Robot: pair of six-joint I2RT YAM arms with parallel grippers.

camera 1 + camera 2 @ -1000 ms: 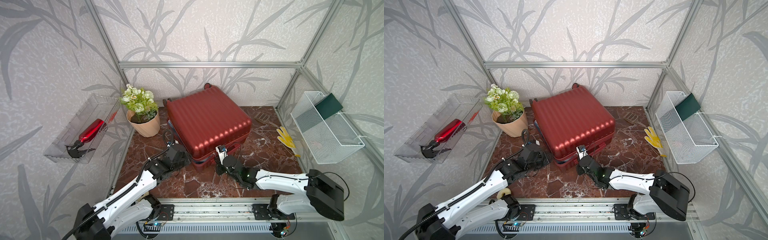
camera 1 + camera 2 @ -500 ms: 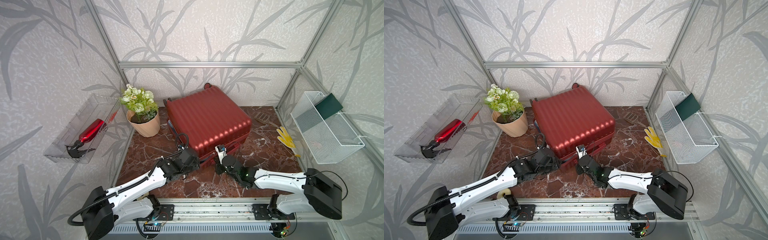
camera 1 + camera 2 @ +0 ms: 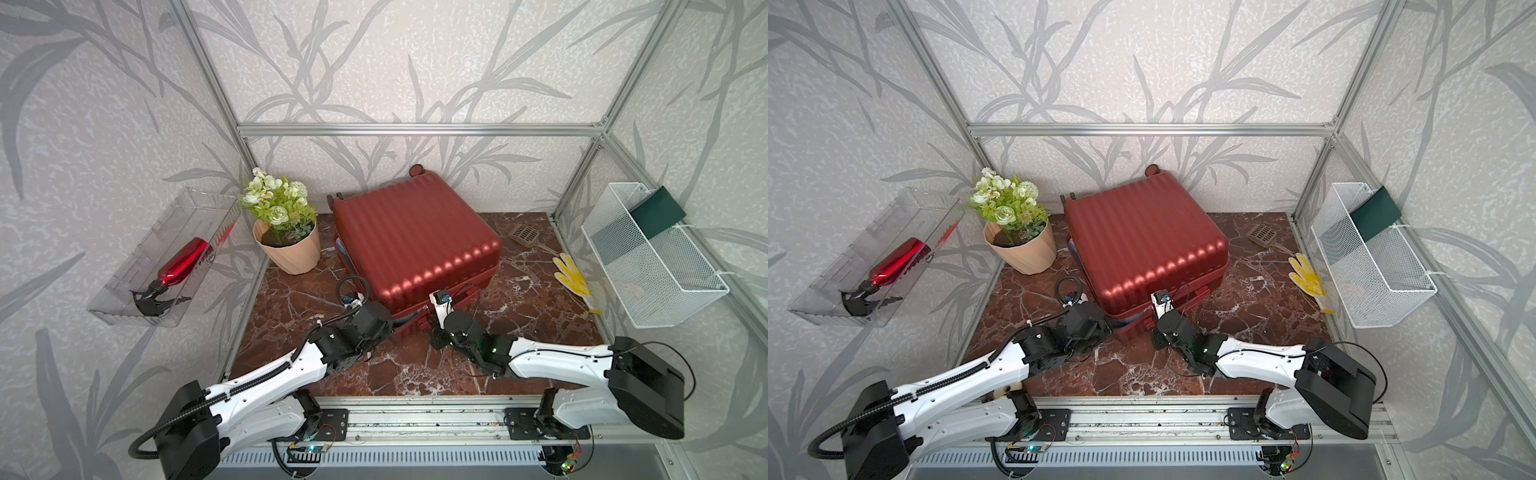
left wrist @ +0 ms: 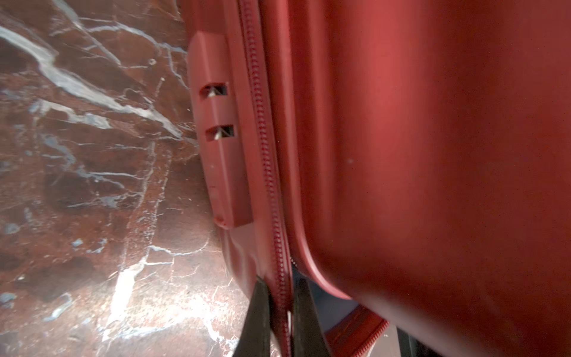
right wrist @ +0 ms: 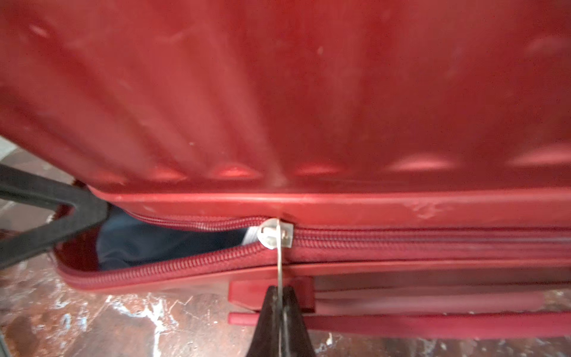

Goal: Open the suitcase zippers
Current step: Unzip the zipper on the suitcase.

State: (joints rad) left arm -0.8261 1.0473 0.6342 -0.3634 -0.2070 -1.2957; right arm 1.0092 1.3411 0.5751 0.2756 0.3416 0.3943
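Left gripper (image 4: 279, 312) has just clamped the zip (image 4: 266, 148) between its jaws, so with right gripper (image 5: 279, 292) pinching the pull (image 5: 279, 262), opening can likely continue.

Left tool (image 4: 280, 284) cut by frame edge, what it pinches on zippers (image 4: 266, 154) blurred

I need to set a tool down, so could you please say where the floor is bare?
Bare: marble floor between suitcase and yellow glove, and by the front rail. Crowded: by the flower pot, and where left gripper and right gripper work.
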